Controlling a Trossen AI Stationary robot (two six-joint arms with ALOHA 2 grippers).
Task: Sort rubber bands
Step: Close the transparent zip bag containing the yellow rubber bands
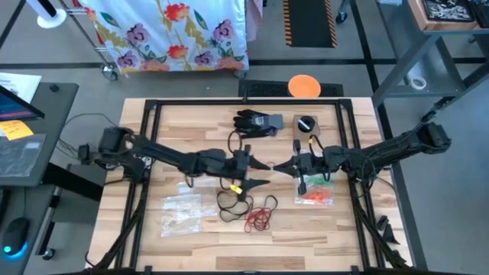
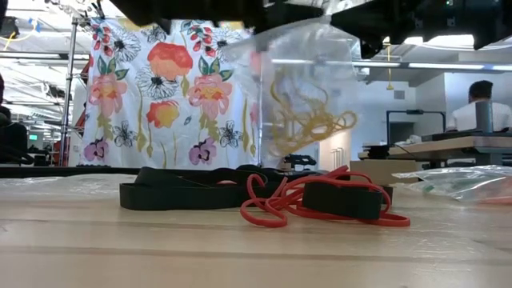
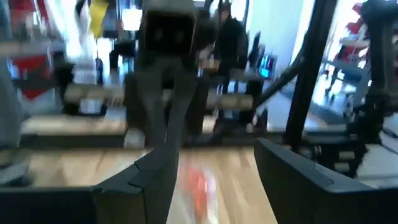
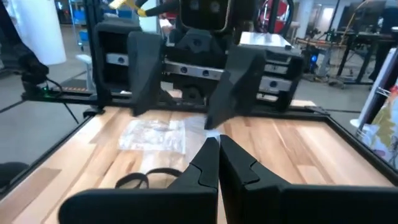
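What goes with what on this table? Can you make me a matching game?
Things:
1. red rubber bands
2. black glove
3. left claw
4. right claw

Descriptions:
A. lying at the far side of the table
B. open
C. shut
D. in a loose pile near the front edge

Pairs: 1-D, 2-A, 3-B, 4-C
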